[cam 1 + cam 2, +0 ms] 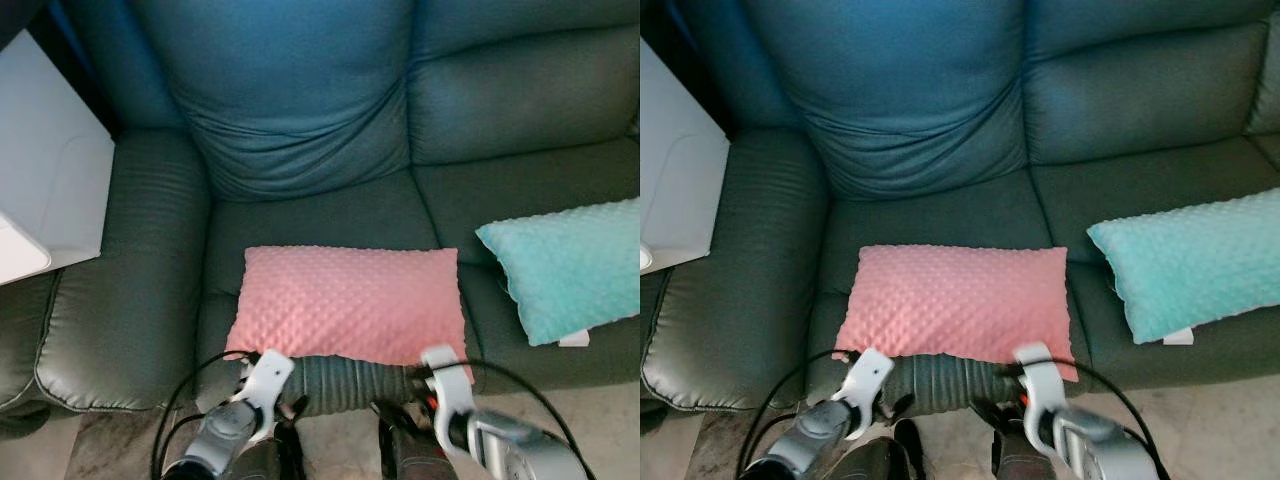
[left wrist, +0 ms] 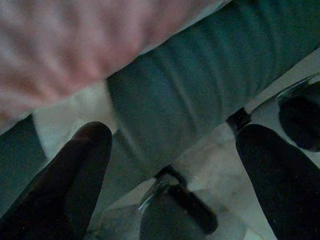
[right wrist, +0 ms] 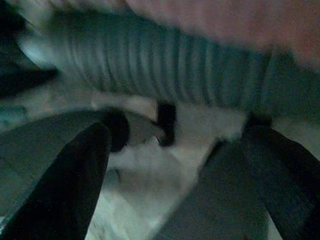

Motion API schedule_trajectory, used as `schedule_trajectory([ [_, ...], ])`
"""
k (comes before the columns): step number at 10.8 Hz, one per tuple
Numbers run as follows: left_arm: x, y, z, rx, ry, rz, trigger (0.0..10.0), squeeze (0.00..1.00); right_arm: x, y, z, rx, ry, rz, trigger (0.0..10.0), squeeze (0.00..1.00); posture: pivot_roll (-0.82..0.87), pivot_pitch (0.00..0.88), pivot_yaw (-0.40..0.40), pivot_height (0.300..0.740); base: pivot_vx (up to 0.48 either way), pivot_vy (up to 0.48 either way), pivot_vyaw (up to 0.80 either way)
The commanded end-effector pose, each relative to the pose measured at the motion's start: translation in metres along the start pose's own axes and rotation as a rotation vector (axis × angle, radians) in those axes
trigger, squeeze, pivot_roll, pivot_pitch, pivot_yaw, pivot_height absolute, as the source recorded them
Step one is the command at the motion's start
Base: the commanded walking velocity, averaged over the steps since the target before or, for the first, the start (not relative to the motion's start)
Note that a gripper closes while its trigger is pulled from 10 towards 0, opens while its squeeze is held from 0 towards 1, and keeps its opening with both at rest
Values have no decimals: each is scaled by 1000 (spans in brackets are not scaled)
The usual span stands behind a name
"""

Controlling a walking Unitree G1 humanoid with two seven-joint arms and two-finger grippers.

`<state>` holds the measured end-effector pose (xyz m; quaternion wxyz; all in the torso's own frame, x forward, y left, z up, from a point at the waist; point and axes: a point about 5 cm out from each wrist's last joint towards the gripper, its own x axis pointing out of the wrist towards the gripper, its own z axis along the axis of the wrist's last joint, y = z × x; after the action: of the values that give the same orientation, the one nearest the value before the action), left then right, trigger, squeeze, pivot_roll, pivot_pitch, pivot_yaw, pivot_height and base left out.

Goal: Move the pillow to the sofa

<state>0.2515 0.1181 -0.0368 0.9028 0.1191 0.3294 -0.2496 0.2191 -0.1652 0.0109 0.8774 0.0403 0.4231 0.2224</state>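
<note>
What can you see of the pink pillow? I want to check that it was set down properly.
The pink pillow is rectangular, with a soft dotted, bumpy fabric. It lies flat on the dark green sofa, on the seat cushion next to the armrest, long side running across the seat, near edge at the ribbed seat front. Nothing rests on it. The left end effector and right end effector, both open, hang below that front edge without gripping it. A teal pillow lies apart on the next seat.

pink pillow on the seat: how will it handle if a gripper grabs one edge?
The pink pillow looks plump and soft, so it would likely sag from one edge. Probably light for its bulk. Its dimpled fabric should grip well; lying flat on the sofa, it won't roll.
</note>
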Motion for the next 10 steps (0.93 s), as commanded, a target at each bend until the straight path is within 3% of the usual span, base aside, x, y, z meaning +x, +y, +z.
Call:
schedule_trajectory([
  [1, -5, 3, -19, -12, 70, 20, 10000, 0, 6, -1, -24, 12, 77, -9, 10000, 0, -233, 311, 134, 740, 0, 0, 0],
  [3, -4, 5, -16, -25, 68, 44, 10000, 0, 20, -20, -29, -57, 63, -98, 10000, 0, -225, 320, 142, 740, 0, 0, 0],
  [5, -1, 10, -8, -47, 44, 100, 10000, 0, 30, -34, -11, -136, -36, -165, 10000, 0, -215, 327, 151, 740, 0, 0, 0],
  [10, 0, 25, 7, -88, 11, 187, 10000, 0, 43, -43, 15, -178, -135, -242, 10000, 0, -185, 347, 169, 740, 0, 0, 0],
])
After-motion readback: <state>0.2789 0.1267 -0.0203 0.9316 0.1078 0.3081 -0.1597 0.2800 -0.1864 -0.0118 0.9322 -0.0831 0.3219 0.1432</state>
